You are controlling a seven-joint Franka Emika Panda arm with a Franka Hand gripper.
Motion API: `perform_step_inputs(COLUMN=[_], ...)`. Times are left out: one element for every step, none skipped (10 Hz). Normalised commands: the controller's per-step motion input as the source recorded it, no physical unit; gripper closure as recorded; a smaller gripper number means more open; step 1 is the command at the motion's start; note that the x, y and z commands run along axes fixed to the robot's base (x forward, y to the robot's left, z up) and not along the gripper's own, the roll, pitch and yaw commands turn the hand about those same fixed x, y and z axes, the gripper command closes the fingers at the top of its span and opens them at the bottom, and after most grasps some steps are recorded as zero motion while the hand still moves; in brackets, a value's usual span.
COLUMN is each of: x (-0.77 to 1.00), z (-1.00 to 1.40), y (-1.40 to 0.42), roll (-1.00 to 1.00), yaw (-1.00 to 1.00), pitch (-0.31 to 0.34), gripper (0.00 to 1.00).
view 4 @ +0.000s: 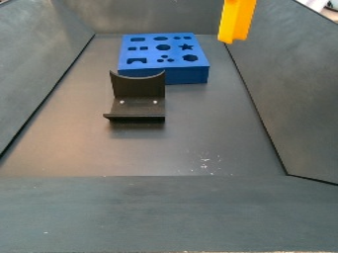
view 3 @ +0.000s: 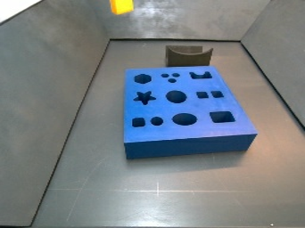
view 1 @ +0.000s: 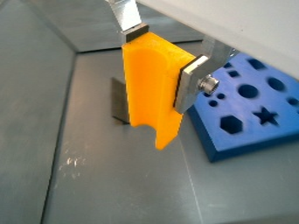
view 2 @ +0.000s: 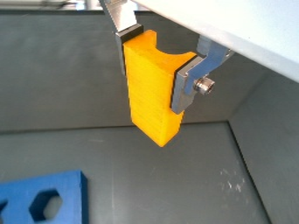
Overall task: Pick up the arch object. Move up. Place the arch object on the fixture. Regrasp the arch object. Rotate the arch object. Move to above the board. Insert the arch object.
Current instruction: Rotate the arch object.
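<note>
Clamped in my gripper [view 1: 163, 61], silver fingers [view 1: 191, 80] pinching it, arch object [view 1: 155, 87] hangs high off floor w/ fixture [view 4: 136, 96] well below toward 7 o'clock, board [view 3: 185, 111] apart — looks like move-up step, next: descend onto fixture notch.

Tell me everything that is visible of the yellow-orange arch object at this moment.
The arch object is a smooth, plastic-looking yellow-orange block, elongated, with a curved notch at its upper end, seen in a wrist view. It hangs upright in the air, touching neither the floor, the board nor the fixture. Only the gripper touches it, its silver fingers clamped on two opposite faces near the top. In both side views only part of it shows at the upper edge of the picture.
</note>
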Motion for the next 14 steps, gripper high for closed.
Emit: perform_step_inputs(x=[0.0,0.0,0.0,0.0,0.0,0.0,0.0,0.0,0.0,0.0,0.0,0.0,0.0,0.02], z=[-0.01,-0.01,-0.01,-0.01,-0.01,-0.01,-0.01,-0.01,-0.01,-0.01,-0.01,-1.0,-1.0,-1.0], y=[0.01,0.01,0.01,0.01,0.01,0.01,0.01,0.01,0.01,0.01,0.01,0.0,0.0,0.0], roll=[0.0,0.0,0.0,0.0,0.0,0.0,0.0,0.0,0.0,0.0,0.0,0.0,0.0,0.0], yaw=[-1.0,-1.0,-1.0,-1.0,-1.0,-1.0,-0.98,-0.73,-0.57,-0.29,-0.22,0.0,0.03,0.03], pitch=[0.001,0.001,0.002,0.002,0.003,0.003,0.005,0.005,0.005,0.005,0.004,0.0,-0.008,-0.015], gripper=[1.0,1.0,1.0,1.0,1.0,1.0,1.0,1.0,1.0,1.0,1.0,1.0,1.0,1.0])
